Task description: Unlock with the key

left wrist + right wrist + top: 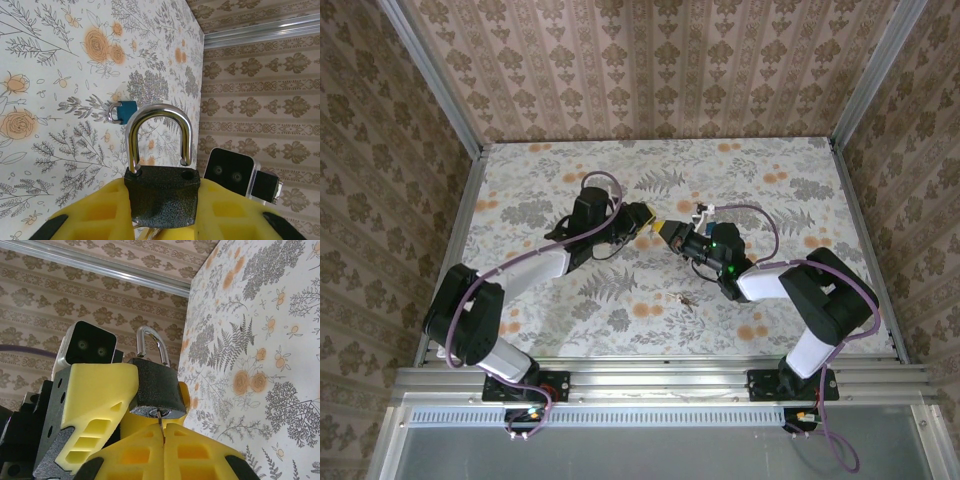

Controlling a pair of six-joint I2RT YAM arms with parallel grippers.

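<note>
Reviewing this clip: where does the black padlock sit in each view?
Top external: mid-table, black padlock between left end effector and right end effector.
Left wrist: bottom centre, gripped by yellow fingers, shackle toward the top.
Right wrist: centre, key in its underside.
Shared landmark: the floral tabletop.

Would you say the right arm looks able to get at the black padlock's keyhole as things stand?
Probably yes: the left gripper holds the black padlock with its keyhole facing the right gripper, whose key already meets it, with nothing between.
</note>
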